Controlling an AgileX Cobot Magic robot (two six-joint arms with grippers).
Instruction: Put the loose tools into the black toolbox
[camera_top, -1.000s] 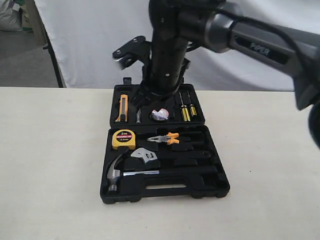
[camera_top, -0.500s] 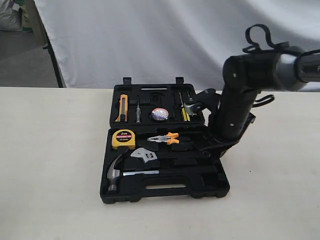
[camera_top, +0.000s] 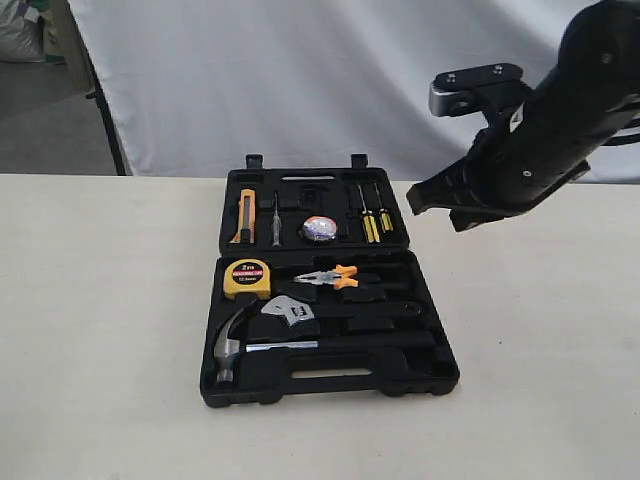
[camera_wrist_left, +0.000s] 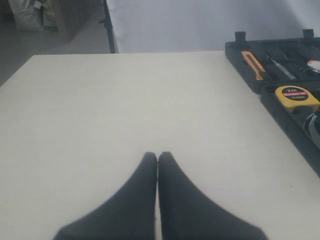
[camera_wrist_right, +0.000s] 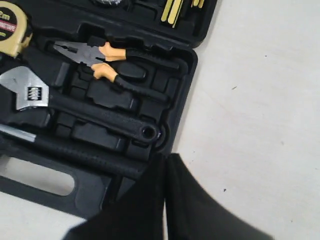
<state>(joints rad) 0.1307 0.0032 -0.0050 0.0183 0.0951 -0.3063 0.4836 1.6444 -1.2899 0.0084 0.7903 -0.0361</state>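
Note:
The black toolbox lies open in the middle of the table. In its near half the claw hammer and the adjustable wrench rest in their recesses. The small tape roll sits in the far half. In the right wrist view the wrench and the hammer's handle lie in the case. My right gripper is shut and empty, held over the toolbox's right edge. Over bare table left of the toolbox, my left gripper is also shut and empty.
A yellow tape measure and orange-handled pliers sit in the near half. An orange knife and yellow screwdrivers fill the far half. The right arm hangs high at the right. A white curtain stands behind the table.
The right arm has swung from over the toolbox's far half to the right and risen clear of the case. The tools in the box have not moved.

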